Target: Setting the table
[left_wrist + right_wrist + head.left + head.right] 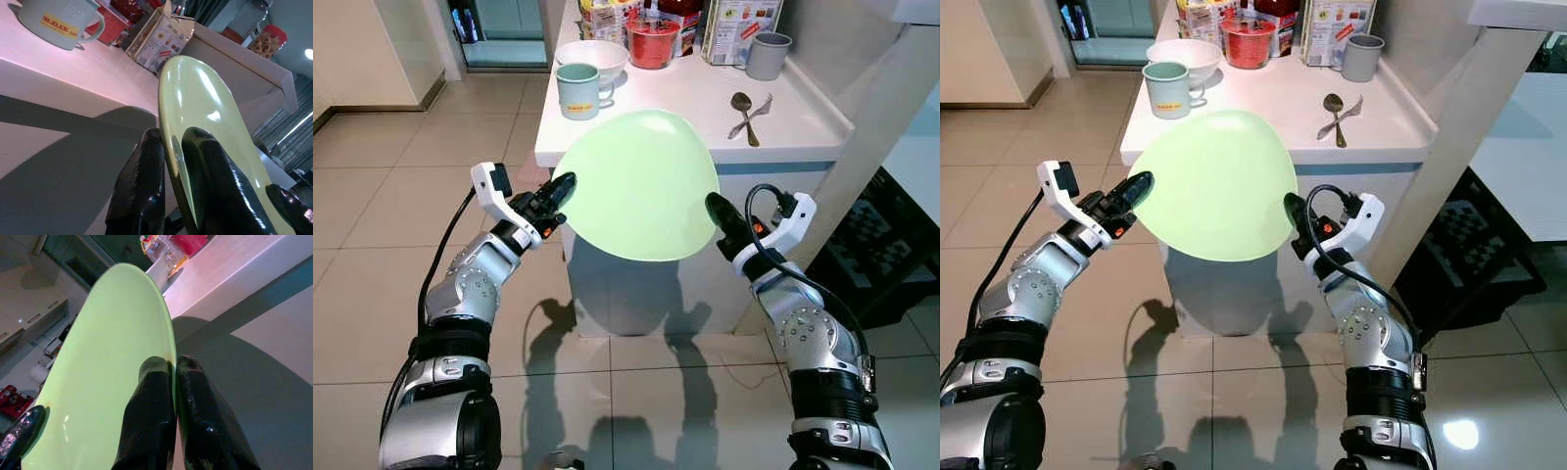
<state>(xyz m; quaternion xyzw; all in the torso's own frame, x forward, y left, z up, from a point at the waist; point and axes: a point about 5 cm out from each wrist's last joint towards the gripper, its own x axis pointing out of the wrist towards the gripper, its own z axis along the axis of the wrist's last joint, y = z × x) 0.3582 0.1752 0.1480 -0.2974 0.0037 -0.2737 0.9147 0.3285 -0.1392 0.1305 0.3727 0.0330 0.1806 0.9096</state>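
Plate (636, 186) pinched at opposite rims — left tool (558, 189); right tool (717, 209).

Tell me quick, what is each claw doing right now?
Left claw: shut on the left edge of the green plate.
Right claw: shut on the plate's right edge.

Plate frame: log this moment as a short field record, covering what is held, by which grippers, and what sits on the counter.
held item: round light-green plate, tilted, in front of the counter edge
left gripper: shut on the plate's left rim
right gripper: shut on its right rim
surface: white counter
on counter: pale green mug, white bowl, red container, grey cup, metal spoon and fork, printed boxes
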